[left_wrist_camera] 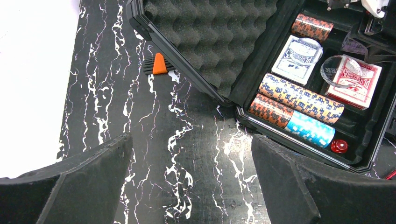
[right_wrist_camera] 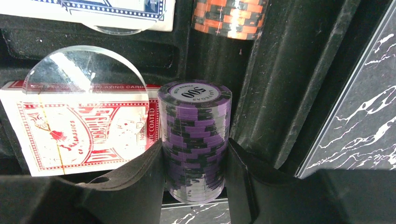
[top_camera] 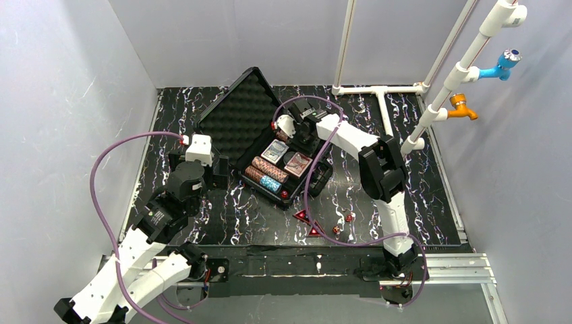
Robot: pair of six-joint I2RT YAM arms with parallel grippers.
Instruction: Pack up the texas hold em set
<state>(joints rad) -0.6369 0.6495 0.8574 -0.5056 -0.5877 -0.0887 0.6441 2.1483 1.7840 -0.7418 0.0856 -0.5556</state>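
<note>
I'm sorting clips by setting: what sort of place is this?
Probably a robotics lab test cell, not a home: plain white panels wall in a black marbled tabletop, and a white pipe frame stands at its far right.

This looks like a robot lab. Plain grey walls (top_camera: 67, 101) box in a black tabletop (top_camera: 236, 212) with white streaks. The left arm (top_camera: 138, 253) and the right arm (top_camera: 381, 169), with purple cables (top_camera: 92, 181), are bolted by a metal rail (top_camera: 452, 268) at the near edge. White pipes (top_camera: 364, 88) with a blue tap (top_camera: 502, 66) and an orange tap (top_camera: 463, 106) stand at the right.
</note>
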